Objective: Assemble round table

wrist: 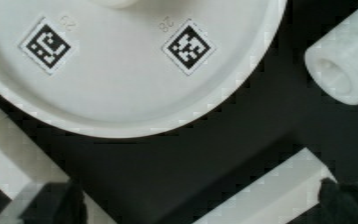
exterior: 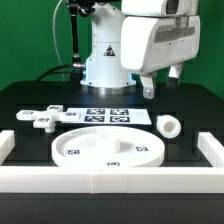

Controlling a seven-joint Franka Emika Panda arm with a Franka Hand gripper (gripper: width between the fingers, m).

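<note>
While your gripper (exterior: pixel 160 84) hangs released at the exterior view's upper right, a smooth white rimmed disc (exterior: pixel 107 150) lies flat below. A stubby cylindrical post (exterior: pixel 168 126) rests beside it.

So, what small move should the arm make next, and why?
Probably lower the open gripper toward the rim of the round disc. The gripper hangs above the table, holding nothing, and the wrist view looks onto the disc, while the post and foot piece lie loose, apart from it.
</note>
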